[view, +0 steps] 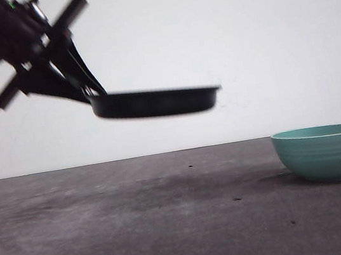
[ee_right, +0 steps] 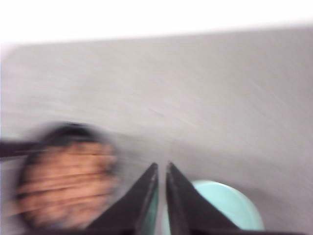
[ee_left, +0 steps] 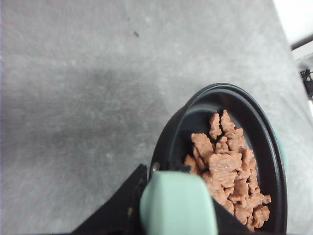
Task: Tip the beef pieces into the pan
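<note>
The black pan hangs level in the air above the left half of the table. My left gripper is shut on its pale mint-green handle, which lies between the two black fingers. The beef pieces lie heaped inside the pan, toward one side. In the blurred right wrist view the pan with the beef pieces shows off to one side of my right gripper, whose jaws stand almost together with nothing between them.
A ribbed teal bowl stands on the dark grey table at the right. The bowl lies well below my right gripper's fingers. A white wall runs behind the table.
</note>
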Controlling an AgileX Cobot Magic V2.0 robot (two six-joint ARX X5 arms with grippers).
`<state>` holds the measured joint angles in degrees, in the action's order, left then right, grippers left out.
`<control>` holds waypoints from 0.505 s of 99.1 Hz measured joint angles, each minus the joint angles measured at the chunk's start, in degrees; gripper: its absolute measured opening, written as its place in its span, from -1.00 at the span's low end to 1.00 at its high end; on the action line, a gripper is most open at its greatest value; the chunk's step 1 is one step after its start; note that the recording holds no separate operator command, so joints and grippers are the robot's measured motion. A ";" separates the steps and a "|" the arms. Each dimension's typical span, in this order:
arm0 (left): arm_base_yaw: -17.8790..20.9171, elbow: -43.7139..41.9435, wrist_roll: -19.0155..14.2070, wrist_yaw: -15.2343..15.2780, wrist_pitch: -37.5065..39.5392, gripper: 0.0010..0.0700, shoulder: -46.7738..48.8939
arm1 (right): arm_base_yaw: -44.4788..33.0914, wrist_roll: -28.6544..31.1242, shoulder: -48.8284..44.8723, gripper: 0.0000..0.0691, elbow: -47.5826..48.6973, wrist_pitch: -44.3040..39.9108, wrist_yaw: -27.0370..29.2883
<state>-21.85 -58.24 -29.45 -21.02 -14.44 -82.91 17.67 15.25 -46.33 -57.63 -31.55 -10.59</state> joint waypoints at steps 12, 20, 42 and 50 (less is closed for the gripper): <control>0.39 0.00 0.31 -1.01 3.02 -0.88 -6.21 | 2.29 0.13 7.54 -0.98 0.00 -2.23 0.07; 0.46 0.00 0.33 -1.70 5.09 -0.88 -10.25 | 2.58 0.28 11.17 -0.98 0.00 -3.82 1.16; 0.35 0.00 0.37 -1.79 7.82 -0.88 -16.66 | 2.58 0.66 15.47 -0.98 0.00 -11.39 5.84; 0.42 0.00 0.35 -1.86 9.01 -0.88 -17.59 | 2.58 0.68 15.93 -0.98 0.00 -13.42 6.23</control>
<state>-21.43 -58.24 -29.10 -22.87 -5.43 -100.51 20.25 15.92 -30.39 -57.63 -44.97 -4.36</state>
